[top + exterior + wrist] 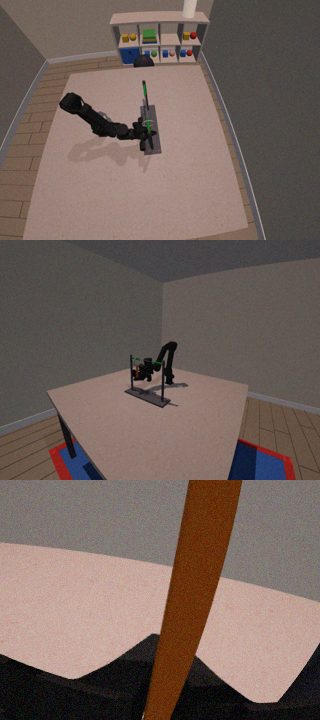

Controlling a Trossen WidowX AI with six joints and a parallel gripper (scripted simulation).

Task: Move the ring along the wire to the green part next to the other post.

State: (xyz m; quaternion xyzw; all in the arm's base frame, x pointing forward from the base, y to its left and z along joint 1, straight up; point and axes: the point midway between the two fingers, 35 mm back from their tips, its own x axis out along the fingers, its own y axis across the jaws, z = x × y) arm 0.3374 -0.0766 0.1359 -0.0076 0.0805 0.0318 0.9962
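Observation:
The pale ring (154,121) (136,365) is around the wire at the green part (148,126) (133,358) beside the near post (151,143) (131,374), which is the left one in the exterior view. Its orange handle (137,370) (202,545) hangs down below. My gripper (152,133) (163,643) is shut on the handle, below the wire. Whether the ring touches the wire is too small to tell. The thin grey wire (145,360) leads to the other green part (145,89) (157,362) at the far post (147,102) (163,382).
The posts stand on a dark base plate (156,144) (163,405) on the pale table top (188,167) (155,436). The arm (103,125) (169,361) reaches in from one side of the wire. A shelf (160,18) stands beyond the table.

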